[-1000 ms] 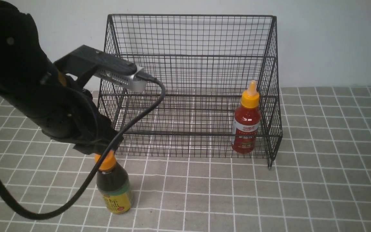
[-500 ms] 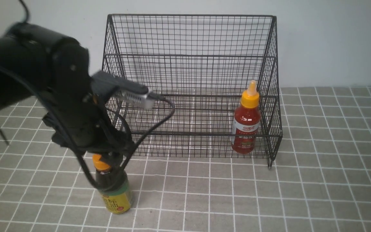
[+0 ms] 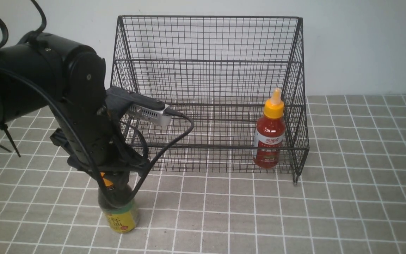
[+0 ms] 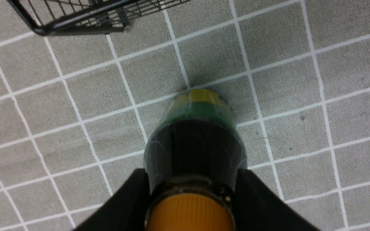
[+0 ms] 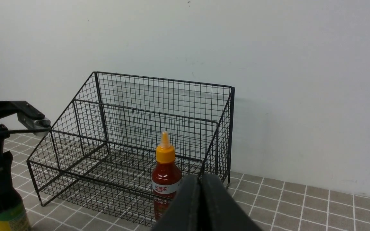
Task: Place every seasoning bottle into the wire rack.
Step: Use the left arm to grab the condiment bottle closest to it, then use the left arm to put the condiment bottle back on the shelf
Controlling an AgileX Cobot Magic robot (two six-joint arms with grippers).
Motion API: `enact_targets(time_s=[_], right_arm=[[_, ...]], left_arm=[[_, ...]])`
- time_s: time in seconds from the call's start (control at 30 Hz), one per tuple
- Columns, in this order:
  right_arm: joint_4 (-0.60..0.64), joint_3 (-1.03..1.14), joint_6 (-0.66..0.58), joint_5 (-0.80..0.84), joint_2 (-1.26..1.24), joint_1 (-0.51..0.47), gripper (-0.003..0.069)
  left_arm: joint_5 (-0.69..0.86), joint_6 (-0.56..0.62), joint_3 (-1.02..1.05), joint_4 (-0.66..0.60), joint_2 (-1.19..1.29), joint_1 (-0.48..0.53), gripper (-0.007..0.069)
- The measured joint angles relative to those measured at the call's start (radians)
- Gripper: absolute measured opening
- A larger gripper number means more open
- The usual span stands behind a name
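Observation:
The dark-brown seasoning bottle (image 3: 120, 218) with a yellow-green label stands on the tiled cloth in front of the wire rack's (image 3: 206, 63) left front corner. My left gripper (image 3: 115, 183) has come down over it. In the left wrist view its black fingers (image 4: 130, 199) press both sides of the bottle's shoulder (image 4: 198, 141), just under the orange cap. The red seasoning bottle (image 3: 269, 141) stands upright inside the rack at its right front corner. My right gripper (image 5: 201, 179) is shut and empty, apart from the rack (image 5: 140, 106) and the red bottle (image 5: 165, 179).
The rack's front left foot and bottom rail (image 4: 75, 27) lie close behind the dark bottle. The left arm's cable (image 3: 167, 141) loops in front of the rack's left side. A pale wall stands behind the rack.
My left arm has come down over the dark bottle, so the gripper now covers its orange cap. The bottle has shifted slightly left. The red bottle and rack have not moved.

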Motion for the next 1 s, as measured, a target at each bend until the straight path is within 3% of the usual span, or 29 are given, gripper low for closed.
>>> enact_targets(time_s=[0.13,0.4,0.67,1.0], right_arm=[[-0.004,0.000,0.000,0.000,0.000,0.000,-0.0013],[-0.004,0.000,0.000,-0.001,0.000,0.000,-0.0013],[-0.004,0.000,0.000,-0.002,0.000,0.000,-0.0013],[-0.004,0.000,0.000,-0.002,0.000,0.000,-0.0013]], left_arm=[[0.109,-0.003,-0.141,-0.023,0.006,0.000,0.0300],[0.127,-0.116,-0.412,-0.044,0.006,0.000,0.0300],[0.052,-0.205,-0.502,0.012,0.045,0.000,0.0298],[-0.021,-0.211,-0.515,0.063,0.167,0.000,0.0298]])
